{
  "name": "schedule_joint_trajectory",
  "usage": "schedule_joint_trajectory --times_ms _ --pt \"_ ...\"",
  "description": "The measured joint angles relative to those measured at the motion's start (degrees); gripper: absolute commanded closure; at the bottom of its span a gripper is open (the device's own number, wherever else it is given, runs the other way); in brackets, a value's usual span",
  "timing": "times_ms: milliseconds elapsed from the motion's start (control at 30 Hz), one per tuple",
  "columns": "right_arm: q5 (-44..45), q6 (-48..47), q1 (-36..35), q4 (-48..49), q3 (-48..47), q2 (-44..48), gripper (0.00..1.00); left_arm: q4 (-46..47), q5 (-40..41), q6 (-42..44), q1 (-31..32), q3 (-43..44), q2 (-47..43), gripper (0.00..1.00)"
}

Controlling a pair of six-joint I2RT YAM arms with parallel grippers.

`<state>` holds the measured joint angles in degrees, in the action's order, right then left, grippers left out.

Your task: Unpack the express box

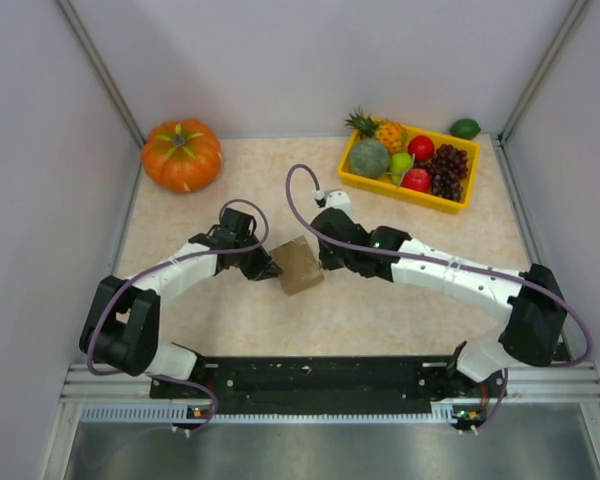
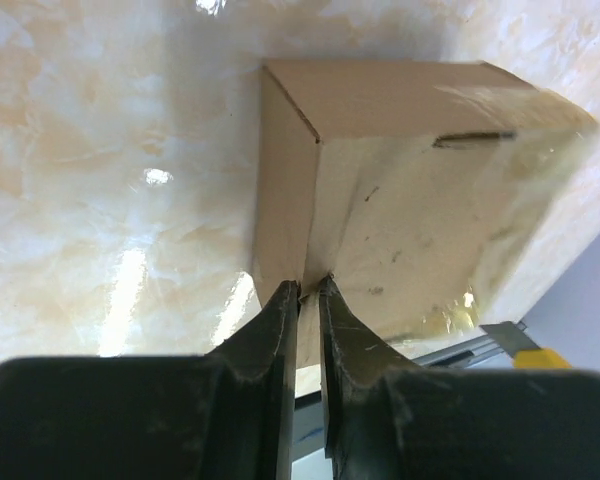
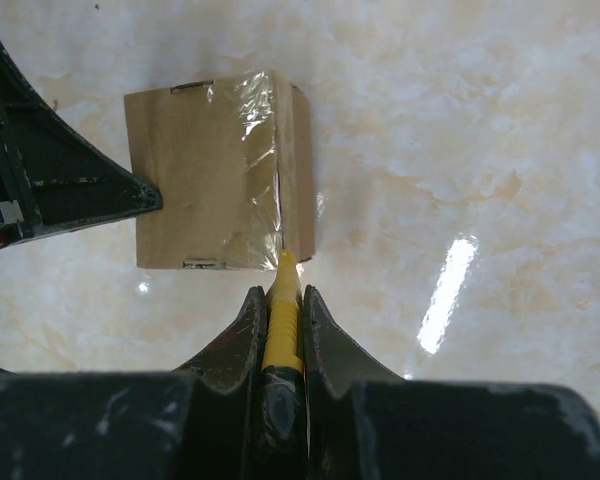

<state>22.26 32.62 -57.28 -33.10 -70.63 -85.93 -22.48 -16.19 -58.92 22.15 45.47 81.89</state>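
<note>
The express box (image 1: 300, 265), a small brown carton sealed with clear tape, sits mid-table between both arms. My left gripper (image 1: 270, 268) is shut against the box's left edge; in the left wrist view its tips (image 2: 308, 285) rest against a cardboard edge of the box (image 2: 400, 200). My right gripper (image 1: 325, 262) is shut on a yellow utility knife (image 3: 283, 310). The knife's tip touches the taped seam at the near edge of the box (image 3: 215, 170). The right gripper (image 3: 280, 292) is just short of the box. The left finger (image 3: 80, 190) shows at the box's left side.
An orange pumpkin (image 1: 182, 154) stands at the back left. A yellow fruit tray (image 1: 355, 180) holds several fruits at the back right, with a green fruit (image 1: 465, 128) behind it. Grey walls close in the table on three sides.
</note>
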Motion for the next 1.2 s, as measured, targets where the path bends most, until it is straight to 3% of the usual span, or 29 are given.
schedule_joint_trajectory --times_ms 200,333,467,567,633,833,1033,1200 --pt "1.22 0.02 2.01 -2.03 -1.79 2.27 1.00 -1.62 3.89 3.67 0.85 2.08 0.26 0.79" --pt "1.68 0.02 2.34 -2.40 -2.25 2.21 1.00 -2.58 4.48 6.67 1.57 3.08 0.26 0.66" --pt "1.64 -0.66 2.78 -2.19 -2.25 2.19 1.00 -3.56 3.80 9.88 1.64 4.20 0.26 0.47" --pt "0.09 -1.88 4.66 0.09 -2.12 2.19 1.00 -3.58 3.41 11.93 1.62 4.81 0.00 0.41" --pt "-0.90 -3.02 6.36 2.82 -1.95 2.05 1.00 -3.54 2.93 12.83 1.62 4.66 -1.40 0.43" --pt "-5.73 -7.85 9.60 14.62 -0.61 -1.29 1.00 0.83 -2.32 15.19 1.97 1.60 -9.64 0.67" --pt "-15.58 -11.26 12.13 23.26 -3.39 -11.82 1.00 3.32 -6.10 19.52 7.21 -4.87 -14.56 0.69" --pt "-22.93 -12.79 15.17 23.93 -7.39 -19.26 1.00 6.08 -8.33 19.98 10.27 -10.45 -17.03 0.69"
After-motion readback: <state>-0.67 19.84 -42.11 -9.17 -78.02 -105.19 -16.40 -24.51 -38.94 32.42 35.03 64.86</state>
